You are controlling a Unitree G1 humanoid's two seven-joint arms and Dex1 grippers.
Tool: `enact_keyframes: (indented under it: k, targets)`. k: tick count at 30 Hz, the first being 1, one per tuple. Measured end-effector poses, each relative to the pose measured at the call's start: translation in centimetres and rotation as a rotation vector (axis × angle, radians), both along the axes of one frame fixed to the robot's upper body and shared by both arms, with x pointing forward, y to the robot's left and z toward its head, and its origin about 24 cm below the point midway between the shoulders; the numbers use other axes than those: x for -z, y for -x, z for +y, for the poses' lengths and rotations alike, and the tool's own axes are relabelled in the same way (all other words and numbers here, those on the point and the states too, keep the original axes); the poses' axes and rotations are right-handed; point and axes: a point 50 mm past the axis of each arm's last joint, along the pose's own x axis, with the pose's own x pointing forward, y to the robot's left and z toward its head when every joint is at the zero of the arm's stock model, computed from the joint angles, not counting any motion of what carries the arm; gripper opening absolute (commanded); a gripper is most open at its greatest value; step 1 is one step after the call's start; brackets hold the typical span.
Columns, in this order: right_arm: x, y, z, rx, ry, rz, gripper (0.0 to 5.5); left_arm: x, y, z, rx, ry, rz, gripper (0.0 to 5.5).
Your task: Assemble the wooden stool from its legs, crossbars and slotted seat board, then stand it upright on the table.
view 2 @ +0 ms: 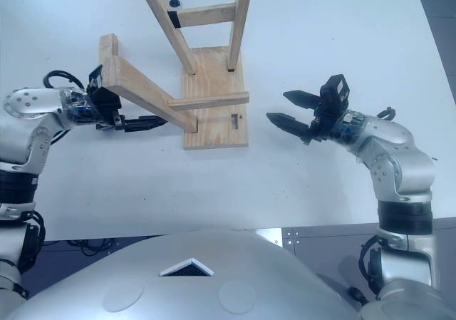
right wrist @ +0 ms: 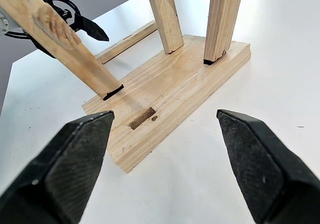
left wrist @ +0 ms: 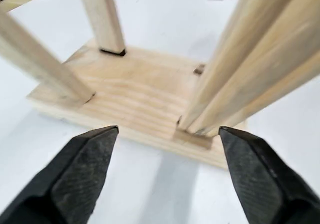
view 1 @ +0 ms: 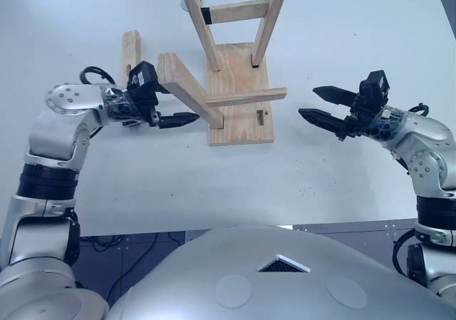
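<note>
Beside the pale slotted wooden seat board (view 1: 239, 127) lying flat on the white bench (view 1: 342, 21), our left pincer (left wrist: 167, 130) and right pincer (view 1: 306, 100) gape empty, so we judge it best to fetch the loose pale wooden leg (view 1: 130, 53) and seat it squarely in the vacant slot (view 1: 261, 117).

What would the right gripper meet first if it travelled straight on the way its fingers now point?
Most likely the near edge of the slotted seat board, close to its empty slot; the right gripper points straight at it. Its height is unclear, so it might pass just above.
</note>
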Motion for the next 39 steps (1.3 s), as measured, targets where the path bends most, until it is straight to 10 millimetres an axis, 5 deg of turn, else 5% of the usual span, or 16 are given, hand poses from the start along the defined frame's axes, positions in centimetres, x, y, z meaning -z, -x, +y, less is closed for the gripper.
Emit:
enact_keyframes:
  k: [5,14,17,29,35,39]
  targets:
    - [0.3,0.3,-0.3,0.014,0.019,0.001,3.8,1.4,-1.5,4.4,-0.414,-0.135,-0.143,3.96]
    - [1.1,1.0,0.0,0.001,0.039,0.032,3.8,4.4,-0.6,5.5,-0.952,-0.011,-0.106,3.96]
    - [1.2,1.0,-0.1,0.003,0.053,0.032,3.8,5.0,-0.4,5.2,-0.985,-0.02,-0.067,3.96]
    - [1.4,1.2,0.0,0.003,0.061,0.036,3.8,5.5,-0.1,5.6,-1.022,-0.106,0.015,2.12]
    - [1.1,0.7,-0.1,0.061,0.049,0.01,3.8,5.2,-0.8,6.6,-1.064,-0.128,0.008,2.05]
    - [-1.8,-2.0,-0.6,0.25,-0.094,-0.126,3.8,0.9,-3.4,6.6,-1.054,0.092,-0.226,2.04]
